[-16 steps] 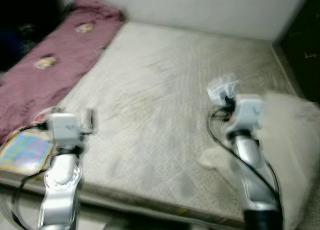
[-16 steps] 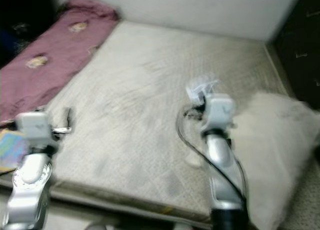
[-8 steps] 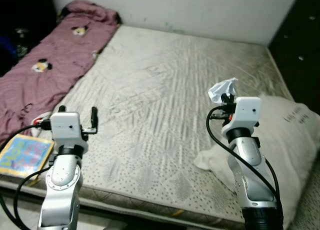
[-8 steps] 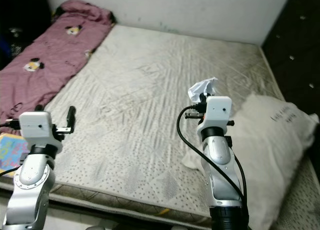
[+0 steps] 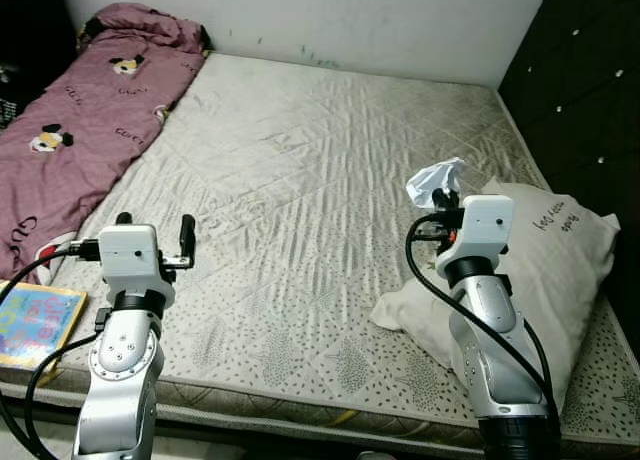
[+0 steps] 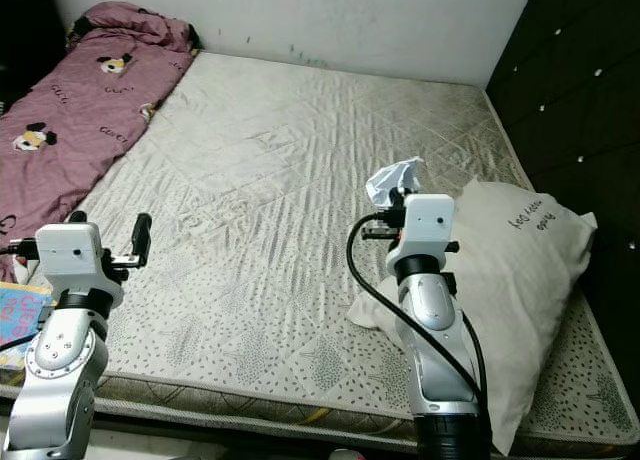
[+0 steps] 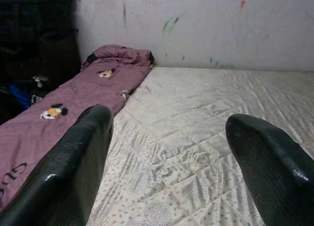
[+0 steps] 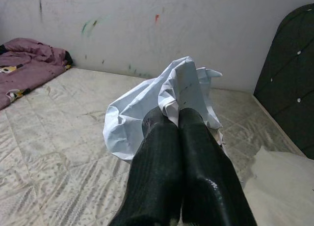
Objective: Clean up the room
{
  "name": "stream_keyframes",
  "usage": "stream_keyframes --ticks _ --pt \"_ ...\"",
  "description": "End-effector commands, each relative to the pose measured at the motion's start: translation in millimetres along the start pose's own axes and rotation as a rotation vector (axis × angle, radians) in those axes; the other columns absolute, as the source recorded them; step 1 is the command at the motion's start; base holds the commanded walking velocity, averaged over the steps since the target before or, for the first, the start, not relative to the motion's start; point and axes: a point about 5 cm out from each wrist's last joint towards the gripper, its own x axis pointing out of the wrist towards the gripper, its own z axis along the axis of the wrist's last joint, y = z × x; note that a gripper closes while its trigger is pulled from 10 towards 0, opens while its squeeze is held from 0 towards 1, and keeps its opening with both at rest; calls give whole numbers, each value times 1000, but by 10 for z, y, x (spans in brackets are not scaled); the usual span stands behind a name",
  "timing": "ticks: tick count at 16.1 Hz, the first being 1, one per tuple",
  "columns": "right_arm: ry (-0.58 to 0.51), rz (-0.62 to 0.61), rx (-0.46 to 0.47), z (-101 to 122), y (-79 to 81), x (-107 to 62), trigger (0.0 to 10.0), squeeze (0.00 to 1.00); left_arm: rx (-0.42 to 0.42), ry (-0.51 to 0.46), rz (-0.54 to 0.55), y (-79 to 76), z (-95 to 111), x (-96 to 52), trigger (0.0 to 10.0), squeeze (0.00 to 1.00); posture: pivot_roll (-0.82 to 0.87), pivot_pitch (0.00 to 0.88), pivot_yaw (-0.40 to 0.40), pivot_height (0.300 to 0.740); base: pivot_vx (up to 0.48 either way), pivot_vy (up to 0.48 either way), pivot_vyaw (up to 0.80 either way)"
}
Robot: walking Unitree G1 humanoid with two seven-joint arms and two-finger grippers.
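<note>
Your right tool (image 8: 177,119) was pinched tight on the crumpled white paper (image 5: 433,183), held above the mattress (image 5: 300,180) beside the pillow (image 5: 545,260), while your left tool (image 5: 155,230) hung spread wide, empty.

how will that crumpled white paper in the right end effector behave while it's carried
The crumpled white paper looks thin and creased, so probably very light and floppy. The right end effector pinches only one fold, so the loose part may flap or slip free.

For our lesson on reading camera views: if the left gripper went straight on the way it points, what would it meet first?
The left gripper, open, points along the bare mattress toward the wall. The way looks free until that wall, though depth is uncertain.
</note>
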Motion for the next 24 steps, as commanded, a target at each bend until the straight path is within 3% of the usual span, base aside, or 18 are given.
stream_keyframes --ticks 1,20,24 --pt "10 -7 4 -6 -24 7 10000 0 -2 20 -4 2 -25 -9 10000 0 68 0 -32 740 0 296 0" --pt "12 15 65 -29 57 91 10000 0 -24 20 -23 -19 8 56 10000 0 63 0 -22 740 0 474 0" --pt "27 15 67 -50 44 89 10000 0 -9 14 -38 -48 23 42 10000 0 64 0 -25 740 0 0 -200"
